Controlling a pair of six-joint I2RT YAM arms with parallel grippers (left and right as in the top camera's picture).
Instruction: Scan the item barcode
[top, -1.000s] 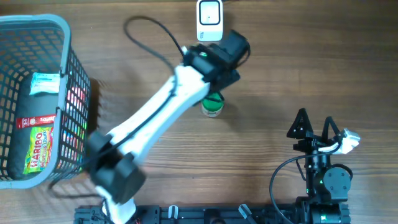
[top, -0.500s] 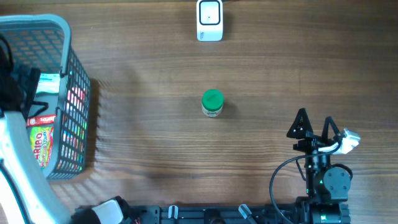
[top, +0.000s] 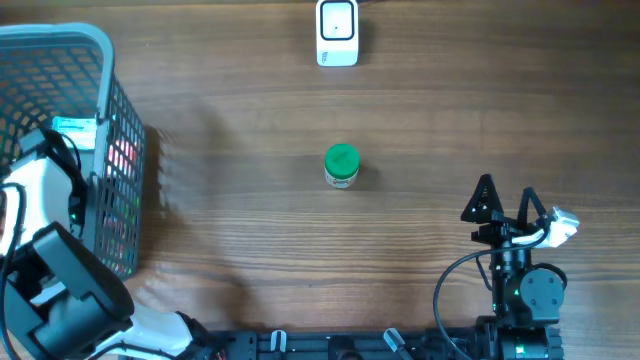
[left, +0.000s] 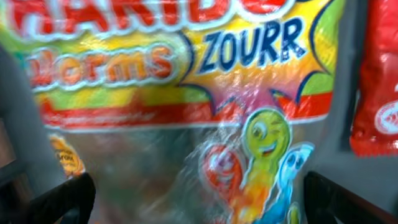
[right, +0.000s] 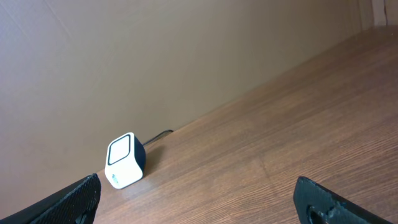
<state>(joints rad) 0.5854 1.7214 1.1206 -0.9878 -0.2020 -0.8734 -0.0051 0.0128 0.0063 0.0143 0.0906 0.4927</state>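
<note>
Your item is the glossy plastic bag of sour gummy worms (left: 205, 124), printed in yellow, red and blue. It lies in the grey plastic lattice basket (top: 95, 40) at the far left of the table. From overhead your left arm hides it, but the left wrist view shows its printed front filling the frame.

Expect it to be light, soft and crinkly, with a slick film that slides and sags as the sweets shift inside. I'd take it by an edge or a seam rather than the puffed middle, pinching across the film. You cannot tell where the barcode is; it is probably on the hidden back.

A red packet (left: 379, 81) lies just beside the bag on the right, so keep your fingers off that. The left gripper (left: 205, 202) hangs close over the bag with its jaws spread wide, pinching nothing.

Out on the brown wooden table (top: 250, 250), a small green-lidded jar (top: 342, 165) stands in the middle. The white boxy scanner (top: 337, 32) sits at the far edge, well apart from the basket. The right gripper (top: 507, 192) rests at the near right, its jaws also spread and empty.
</note>
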